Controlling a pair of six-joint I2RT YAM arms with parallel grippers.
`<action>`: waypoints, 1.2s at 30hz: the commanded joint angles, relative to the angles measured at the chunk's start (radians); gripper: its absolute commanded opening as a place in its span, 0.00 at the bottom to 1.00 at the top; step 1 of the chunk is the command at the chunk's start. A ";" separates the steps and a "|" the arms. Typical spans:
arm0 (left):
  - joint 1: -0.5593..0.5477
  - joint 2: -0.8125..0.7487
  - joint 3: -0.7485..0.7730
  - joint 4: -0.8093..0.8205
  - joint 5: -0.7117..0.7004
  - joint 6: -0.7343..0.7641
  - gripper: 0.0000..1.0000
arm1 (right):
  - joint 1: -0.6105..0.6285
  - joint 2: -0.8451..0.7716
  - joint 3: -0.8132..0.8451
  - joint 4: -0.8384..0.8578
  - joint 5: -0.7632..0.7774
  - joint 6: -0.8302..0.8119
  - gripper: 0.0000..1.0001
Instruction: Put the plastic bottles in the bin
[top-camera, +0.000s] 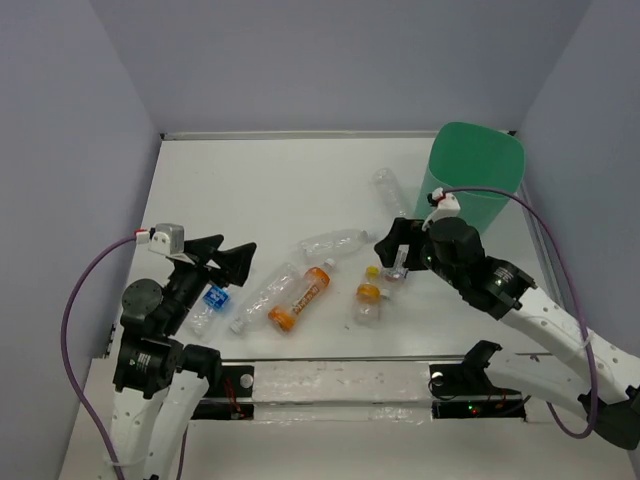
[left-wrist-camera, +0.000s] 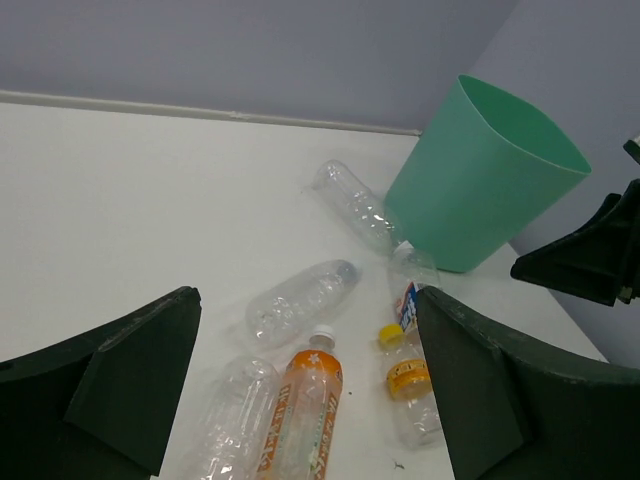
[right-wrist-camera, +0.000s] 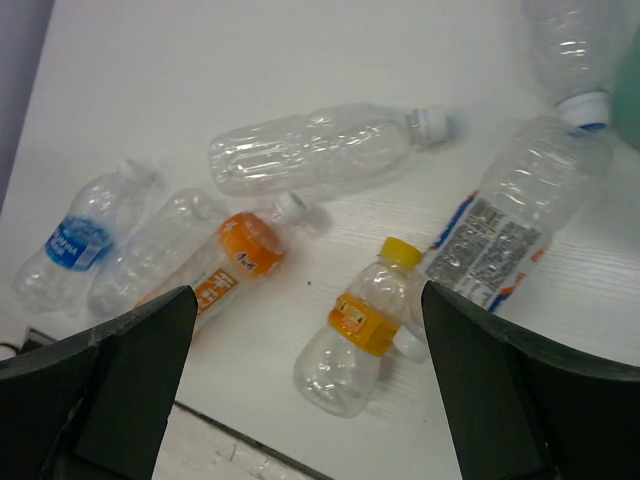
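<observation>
Plastic bottles (top-camera: 305, 293) crowd toward the near edge of the tabletop (top-camera: 260, 190); left fingers (left-wrist-camera: 120, 380) and right fingers (right-wrist-camera: 110, 380) apart, empty. Risk: closing on one sends neighbours rolling.

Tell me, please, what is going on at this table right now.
Two robot arms are meant to put plastic bottles into the mint-green bin. Seven bottles lie on the table, among them an orange-labelled bottle and a blue-labelled bottle. The right end effector hovers open over the bottles nearest the bin. The left end effector is open too, near the blue-labelled bottle. Neither holds anything.
</observation>
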 joint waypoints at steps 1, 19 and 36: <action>0.008 -0.019 -0.009 0.057 0.038 0.017 0.99 | 0.008 -0.051 0.017 -0.088 0.277 0.030 1.00; -0.006 -0.024 -0.027 0.084 0.096 0.011 0.99 | -0.103 0.467 0.169 -0.052 0.409 -0.028 1.00; -0.021 0.007 -0.027 0.085 0.096 0.012 0.99 | -0.239 0.665 0.084 0.171 0.244 0.032 0.95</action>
